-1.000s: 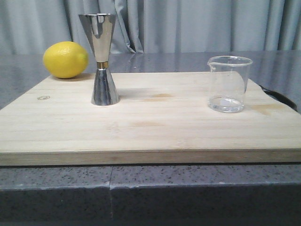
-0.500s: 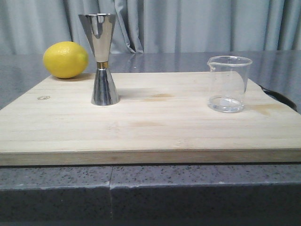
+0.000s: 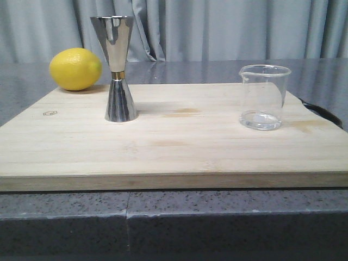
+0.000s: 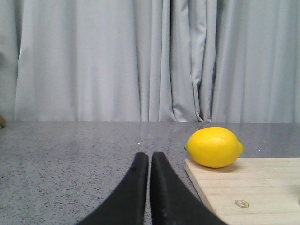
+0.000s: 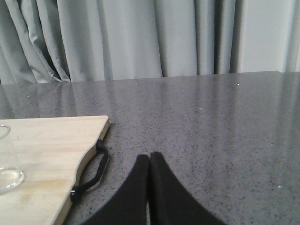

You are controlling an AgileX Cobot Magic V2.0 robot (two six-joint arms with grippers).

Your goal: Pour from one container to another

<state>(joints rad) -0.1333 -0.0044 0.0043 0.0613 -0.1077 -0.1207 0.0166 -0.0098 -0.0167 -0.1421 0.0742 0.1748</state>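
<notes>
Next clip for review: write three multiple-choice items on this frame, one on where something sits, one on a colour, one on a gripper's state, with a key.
1. Where is the lemon?
A. inside the beaker
B. at the far left corner of the cutting board, behind the jigger
C. at the board's near right corner

2. What colour is the band at the jigger's waist?
A. gold
B. red
C. blue

3. How are the left gripper fingers?
A. wide open
B. clamped on the lemon
C. closed together, holding nothing

Key: 1 B, the front view shows it there. 2 A, a thin gold ring shows. 3 C, the left wrist view shows the fingers meeting, empty; the glass beaker stands untouched.
</notes>
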